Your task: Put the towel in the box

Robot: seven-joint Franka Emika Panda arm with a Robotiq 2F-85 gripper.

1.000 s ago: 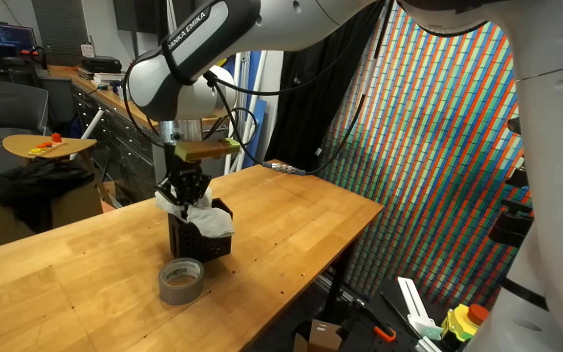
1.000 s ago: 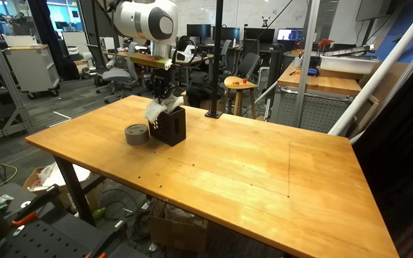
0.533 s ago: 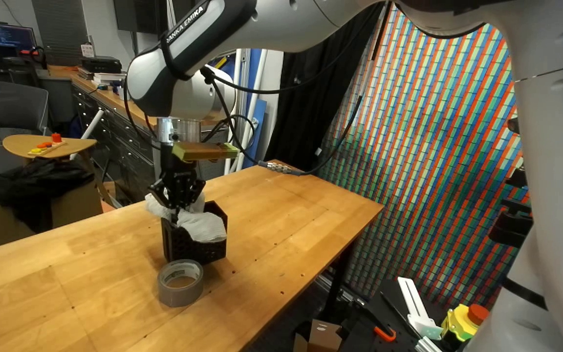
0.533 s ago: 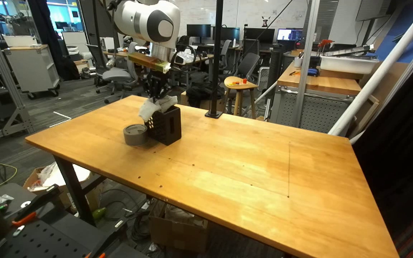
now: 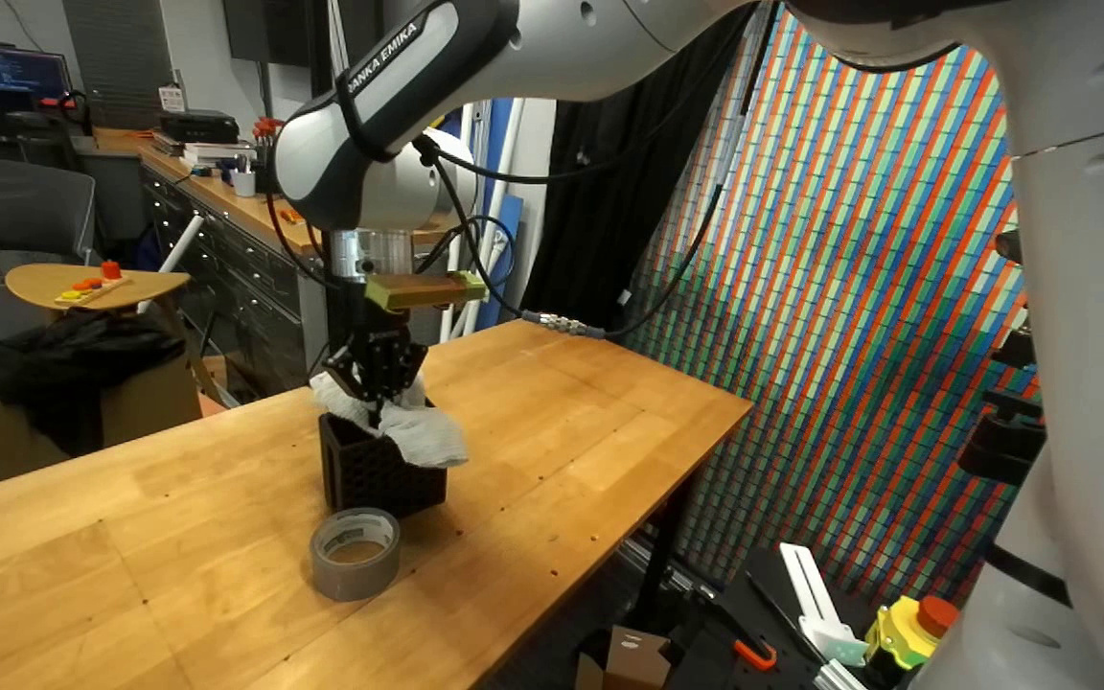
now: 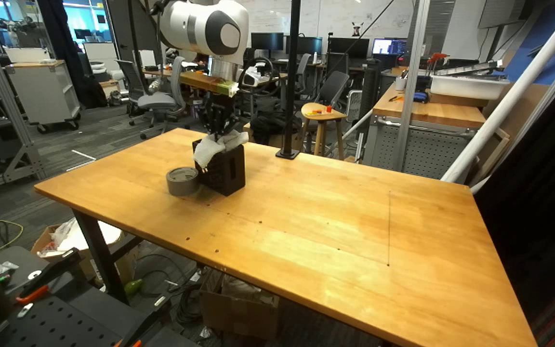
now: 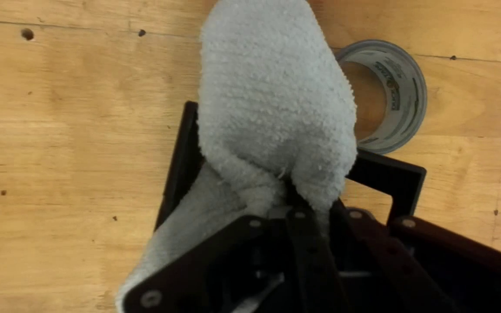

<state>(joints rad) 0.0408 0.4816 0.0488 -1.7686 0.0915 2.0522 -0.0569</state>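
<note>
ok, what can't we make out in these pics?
How far the towel reaches inside the box: box walls hide it in both exterior views.
Tips of the gripper: buried in towel folds, wrist view.
The towel's upper end: cut off by the wrist view's top edge.
Whether box and tape roll touch: roll covers part of the box's base in an exterior view.
Text on the monitor: too small in an exterior view.

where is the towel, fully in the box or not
Not fully: in both exterior views the towel overhangs the box. Whether its middle reaches inside is hidden.
</note>
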